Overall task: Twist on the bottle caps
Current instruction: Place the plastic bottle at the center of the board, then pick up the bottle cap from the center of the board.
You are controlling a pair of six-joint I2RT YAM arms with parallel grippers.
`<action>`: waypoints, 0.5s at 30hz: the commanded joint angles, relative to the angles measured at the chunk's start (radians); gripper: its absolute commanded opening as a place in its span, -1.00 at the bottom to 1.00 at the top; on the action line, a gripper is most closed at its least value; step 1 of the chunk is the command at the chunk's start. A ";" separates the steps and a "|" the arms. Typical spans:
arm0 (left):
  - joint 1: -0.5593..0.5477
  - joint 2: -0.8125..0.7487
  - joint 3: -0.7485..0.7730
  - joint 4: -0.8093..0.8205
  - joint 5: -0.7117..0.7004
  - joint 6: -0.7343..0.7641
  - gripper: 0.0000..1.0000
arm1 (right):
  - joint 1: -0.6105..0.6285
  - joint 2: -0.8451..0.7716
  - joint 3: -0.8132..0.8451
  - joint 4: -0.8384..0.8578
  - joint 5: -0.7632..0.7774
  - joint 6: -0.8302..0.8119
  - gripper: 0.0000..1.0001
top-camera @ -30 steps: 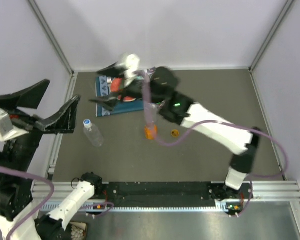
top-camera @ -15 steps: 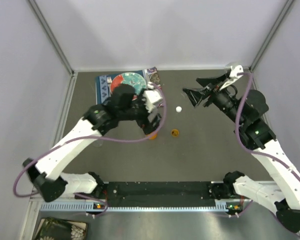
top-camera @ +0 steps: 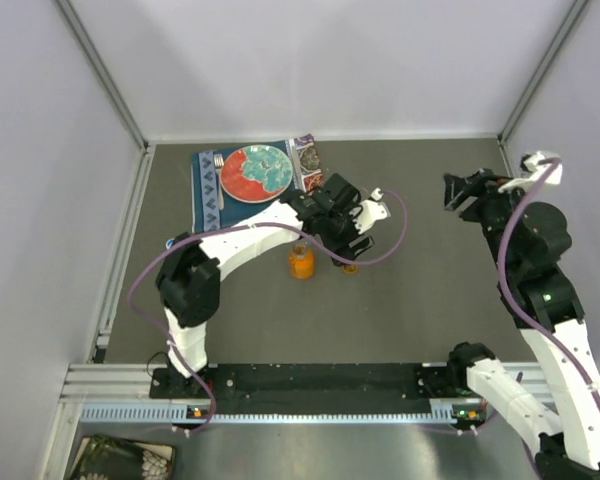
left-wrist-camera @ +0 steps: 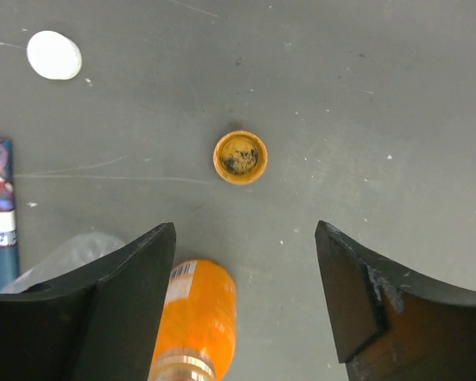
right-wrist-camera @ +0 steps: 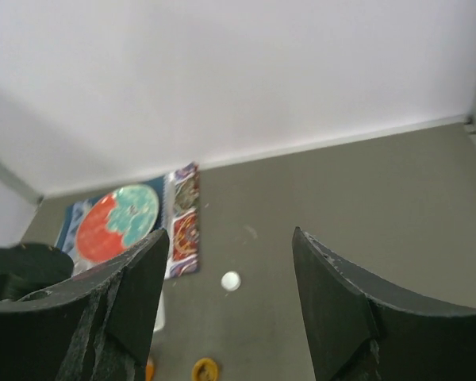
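Grey table (left-wrist-camera: pixel 397 95), pickup step: left gripper (left-wrist-camera: pixel 246 230) open above the orange cap (left-wrist-camera: pixel 239 157), right gripper (right-wrist-camera: pixel 230 234) open and idle; next I'd lower and pinch it.

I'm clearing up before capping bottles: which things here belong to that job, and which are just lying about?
For the job: orange bottle, orange cap, white cap.
Lying about: plate, mat.

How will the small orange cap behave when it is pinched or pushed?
The orange cap lies flat, open side up, so it probably will not roll. It looks tiny and low, so likely light, and may slide on the table when pushed rather than tip.
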State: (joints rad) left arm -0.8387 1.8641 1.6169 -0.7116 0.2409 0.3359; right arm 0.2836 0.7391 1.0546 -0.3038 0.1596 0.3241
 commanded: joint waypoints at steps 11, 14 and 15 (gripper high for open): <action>0.004 0.259 0.087 0.242 -0.066 -0.031 0.03 | -0.076 0.017 0.053 -0.031 0.172 0.035 0.39; 0.012 0.265 0.077 0.262 -0.081 -0.034 -0.02 | -0.100 0.064 0.038 0.002 0.094 0.076 0.39; 0.016 0.261 0.068 0.268 -0.080 -0.034 -0.02 | -0.100 0.074 0.030 0.008 0.084 0.079 0.39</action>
State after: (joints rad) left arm -0.8371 2.1372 1.6588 -0.5182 0.1886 0.3088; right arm 0.2062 0.7620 1.0752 -0.3294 0.3420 0.3450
